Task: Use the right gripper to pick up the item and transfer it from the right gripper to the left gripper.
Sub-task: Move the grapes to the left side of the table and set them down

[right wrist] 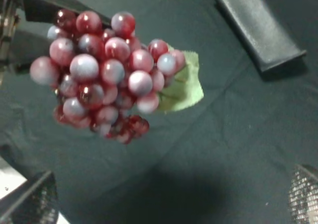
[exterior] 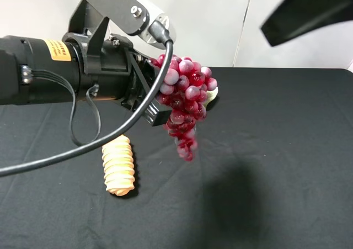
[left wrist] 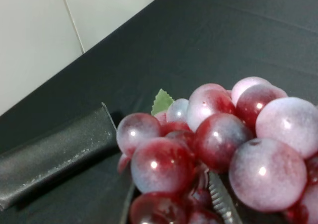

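A bunch of red grapes (exterior: pixel 185 97) with a green leaf (right wrist: pixel 184 85) hangs in the air above the black cloth. My left gripper (exterior: pixel 164 108) is shut on its upper part. The bunch fills the lower right of the left wrist view (left wrist: pixel 218 144), where a ribbed finger pad (left wrist: pixel 221 199) shows among the berries. In the right wrist view the bunch (right wrist: pixel 104 70) hangs free below and apart from my right gripper (right wrist: pixel 169 204). Its two fingertips (right wrist: pixel 30 204) stand wide apart with nothing between them. In the high view the right gripper (exterior: pixel 306 9) is a dark shape at the top right.
A beige spiral pastry (exterior: pixel 118 166) lies on the black tablecloth (exterior: pixel 276 149) at the front left. A black padded bar (right wrist: pixel 258 28) lies on the cloth beyond the grapes; it also shows in the left wrist view (left wrist: pixel 54 152). A white wall stands behind the table.
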`<move>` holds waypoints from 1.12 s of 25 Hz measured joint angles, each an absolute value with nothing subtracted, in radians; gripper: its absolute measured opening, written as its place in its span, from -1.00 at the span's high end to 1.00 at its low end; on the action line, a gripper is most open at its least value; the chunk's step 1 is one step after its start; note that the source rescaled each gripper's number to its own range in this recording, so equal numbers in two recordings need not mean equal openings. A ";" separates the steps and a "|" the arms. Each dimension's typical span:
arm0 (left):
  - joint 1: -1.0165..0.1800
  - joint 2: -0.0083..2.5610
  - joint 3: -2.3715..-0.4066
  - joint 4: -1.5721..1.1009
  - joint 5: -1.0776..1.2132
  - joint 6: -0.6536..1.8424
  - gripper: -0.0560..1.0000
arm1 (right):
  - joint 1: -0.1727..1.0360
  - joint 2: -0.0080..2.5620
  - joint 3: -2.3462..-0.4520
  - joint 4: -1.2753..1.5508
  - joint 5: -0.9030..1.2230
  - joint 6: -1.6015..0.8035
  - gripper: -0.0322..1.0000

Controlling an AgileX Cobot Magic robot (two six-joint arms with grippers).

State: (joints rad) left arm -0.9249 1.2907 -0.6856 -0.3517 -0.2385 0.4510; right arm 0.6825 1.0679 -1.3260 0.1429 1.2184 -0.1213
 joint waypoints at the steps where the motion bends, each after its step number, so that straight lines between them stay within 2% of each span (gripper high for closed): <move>1: -0.925 1.291 -0.686 -0.352 -0.239 0.451 0.87 | 0.683 1.043 -1.301 0.143 1.218 -0.108 -1.00; 16: -0.925 1.291 -0.686 -0.352 -0.239 0.451 0.87 | 0.683 0.724 -0.900 0.129 1.219 -0.020 -1.00; 22: -0.925 1.291 -0.686 -0.352 -0.239 0.451 0.88 | 0.683 0.503 -0.685 0.092 1.190 0.028 -1.00; 28: -0.925 1.291 -0.686 -0.352 -0.239 0.451 0.88 | 0.683 0.325 -0.565 0.024 1.136 0.052 -1.00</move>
State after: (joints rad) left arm -0.9249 1.2907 -0.6856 -0.3517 -0.2385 0.4510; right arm 0.6825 0.3255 -0.5646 0.0244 1.1361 0.0523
